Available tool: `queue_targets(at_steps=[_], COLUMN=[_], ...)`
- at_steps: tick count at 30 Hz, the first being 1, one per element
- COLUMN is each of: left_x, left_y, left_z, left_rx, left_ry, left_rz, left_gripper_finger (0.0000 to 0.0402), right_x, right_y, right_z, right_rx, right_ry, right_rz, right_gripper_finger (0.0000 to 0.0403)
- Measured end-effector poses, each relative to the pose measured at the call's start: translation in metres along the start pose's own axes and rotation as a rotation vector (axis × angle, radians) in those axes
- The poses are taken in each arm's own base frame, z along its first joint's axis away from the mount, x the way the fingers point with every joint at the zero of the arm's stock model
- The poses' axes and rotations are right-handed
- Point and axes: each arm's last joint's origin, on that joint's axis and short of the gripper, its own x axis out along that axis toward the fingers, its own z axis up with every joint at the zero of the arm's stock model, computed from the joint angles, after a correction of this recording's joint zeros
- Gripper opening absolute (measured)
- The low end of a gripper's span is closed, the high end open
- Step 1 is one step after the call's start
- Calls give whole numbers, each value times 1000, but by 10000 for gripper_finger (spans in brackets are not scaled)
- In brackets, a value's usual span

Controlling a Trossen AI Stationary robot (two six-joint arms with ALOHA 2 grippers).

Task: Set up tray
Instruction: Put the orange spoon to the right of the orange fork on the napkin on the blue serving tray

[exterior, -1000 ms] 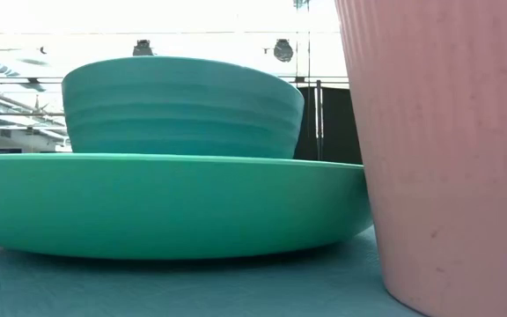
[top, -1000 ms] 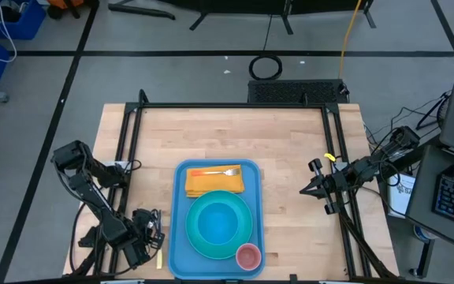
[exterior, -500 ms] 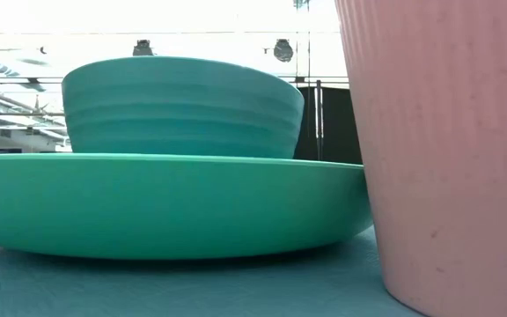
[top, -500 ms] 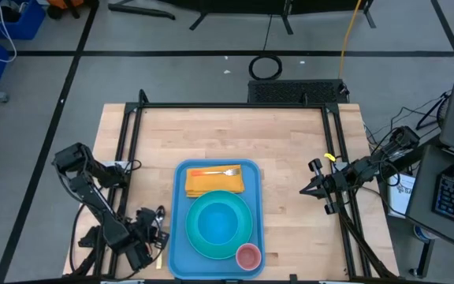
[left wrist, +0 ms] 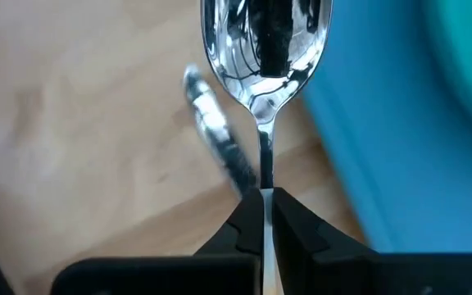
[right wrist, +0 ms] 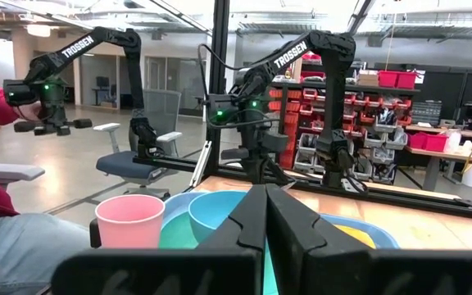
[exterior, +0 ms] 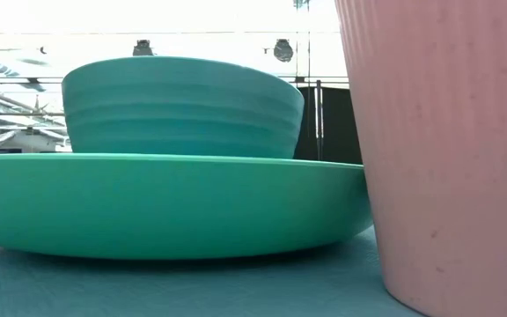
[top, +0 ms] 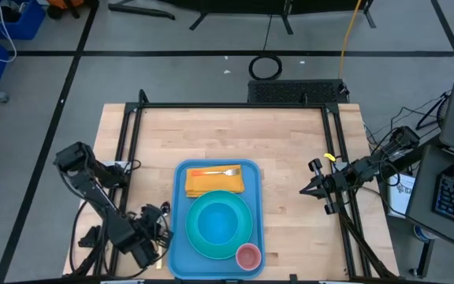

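Tray (top: 178,252) lying at desk's (top: 290,142) near edge, carrying plate, bowl, cup, napkin, fork, left gripper (left wrist: 264,205) just beside it pinching spoon (left wrist: 265,45) handle, right gripper (top: 304,189) clamped empty, waiting well apart.

spoon (left wrist: 265,49) bowl cut off at frame edge, handle hidden between end effector fingers (left wrist: 248,225)

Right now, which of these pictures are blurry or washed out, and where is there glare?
Low view: the pink cup sits so near that it blurs, and the room behind the bowl is washed out white. Left wrist view: the spoon mirrors dark shapes and bright streaks, and the wood beside it is soft. High view: even light, no glare.
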Motion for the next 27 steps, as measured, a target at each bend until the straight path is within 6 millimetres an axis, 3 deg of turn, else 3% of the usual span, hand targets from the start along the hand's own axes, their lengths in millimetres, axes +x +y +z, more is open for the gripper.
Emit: queue_targets(at_steps=[12,27], left_x=[-26,-19], left_y=[-12,-28], left_z=[49,133], left_rx=[184,533], left_ry=[-163,-264], left_rz=[163,245], left_gripper_finger=[9,9], right_x=[0,0], right_y=[0,0], right_z=[0,0], right_rx=[0,0], right_ry=[0,0], right_rz=[0,0], right_gripper_finger=[0,0])
